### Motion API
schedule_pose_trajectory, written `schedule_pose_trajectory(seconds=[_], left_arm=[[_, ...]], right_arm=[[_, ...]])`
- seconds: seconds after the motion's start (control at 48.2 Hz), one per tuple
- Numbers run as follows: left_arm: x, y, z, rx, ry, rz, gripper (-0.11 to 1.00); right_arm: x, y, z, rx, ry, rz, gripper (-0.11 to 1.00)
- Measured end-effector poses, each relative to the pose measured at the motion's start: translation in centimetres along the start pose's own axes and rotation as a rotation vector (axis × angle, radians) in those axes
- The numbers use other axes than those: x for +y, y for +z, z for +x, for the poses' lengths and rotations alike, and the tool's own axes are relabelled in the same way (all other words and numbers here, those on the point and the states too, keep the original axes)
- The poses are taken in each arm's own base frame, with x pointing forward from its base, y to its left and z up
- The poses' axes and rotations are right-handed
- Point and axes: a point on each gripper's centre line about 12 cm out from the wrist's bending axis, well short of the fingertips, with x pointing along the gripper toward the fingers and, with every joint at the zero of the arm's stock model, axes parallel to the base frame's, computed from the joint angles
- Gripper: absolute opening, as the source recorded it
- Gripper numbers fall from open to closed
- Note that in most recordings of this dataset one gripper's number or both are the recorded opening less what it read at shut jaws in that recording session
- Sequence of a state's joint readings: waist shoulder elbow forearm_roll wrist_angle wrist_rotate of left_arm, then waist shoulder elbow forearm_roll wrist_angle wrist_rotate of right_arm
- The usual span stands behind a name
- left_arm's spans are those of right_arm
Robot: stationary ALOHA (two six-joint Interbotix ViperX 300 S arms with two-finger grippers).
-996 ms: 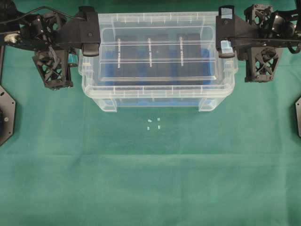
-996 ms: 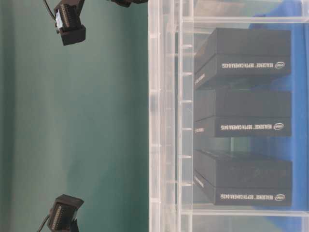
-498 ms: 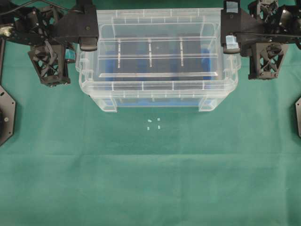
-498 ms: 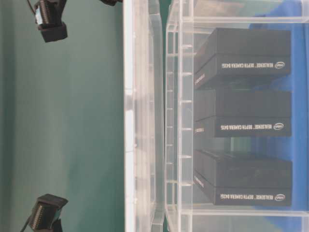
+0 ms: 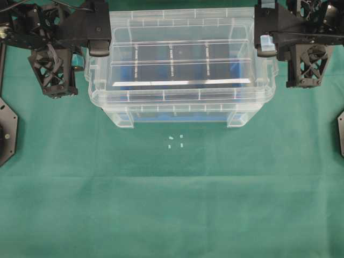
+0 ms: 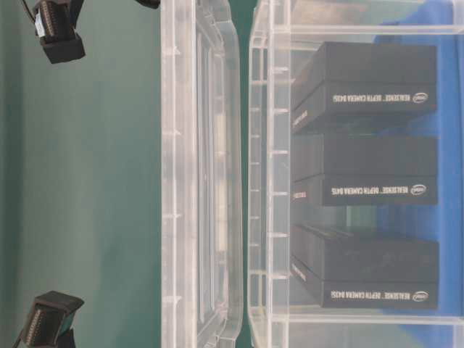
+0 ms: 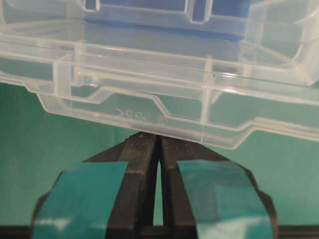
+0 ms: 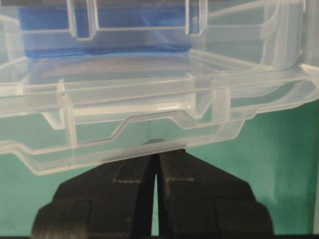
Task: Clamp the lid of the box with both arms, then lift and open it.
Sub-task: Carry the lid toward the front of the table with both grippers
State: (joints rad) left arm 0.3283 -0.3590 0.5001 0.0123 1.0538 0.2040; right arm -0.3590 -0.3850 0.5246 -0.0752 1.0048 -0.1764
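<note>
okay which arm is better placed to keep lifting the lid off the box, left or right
Neither alone. The left tool and the right tool each pinch one short end of the lid, which is already clear of the box, so both should rise together.

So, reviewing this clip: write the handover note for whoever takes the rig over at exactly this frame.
Left gripper: shut on the lid at its left end tab.
Right gripper: shut on the lid's right end tab.
The lid hangs clear of the box; the table-level view shows an open gap between them. Three black boxes sit inside on the blue insert.
Done: clamp and lift-off.
Left: carry the lid fully away so the box stands open, keeping both ends level.
</note>
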Motion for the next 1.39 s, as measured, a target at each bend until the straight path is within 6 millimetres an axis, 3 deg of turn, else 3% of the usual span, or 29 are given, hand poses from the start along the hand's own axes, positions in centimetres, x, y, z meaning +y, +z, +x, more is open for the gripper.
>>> schedule_pose_trajectory(seconds=[0.477,0.996,1.39], left_arm=[[-3.6,0.0,-0.7,0.008,-0.043,0.032,0.01],[-11.1,-0.3,-1.6,0.009,-0.13,0.085,0.01],[-15.1,-0.3,-1.5,0.043,-0.081,0.119,0.01]], right_arm=[[3.4,0.2,-1.6,-0.025,0.045,-0.018,0.0],[10.7,0.0,-3.3,-0.063,0.07,-0.08,0.0],[16.0,-1.1,-3.2,-0.021,0.036,-0.114,0.0]])
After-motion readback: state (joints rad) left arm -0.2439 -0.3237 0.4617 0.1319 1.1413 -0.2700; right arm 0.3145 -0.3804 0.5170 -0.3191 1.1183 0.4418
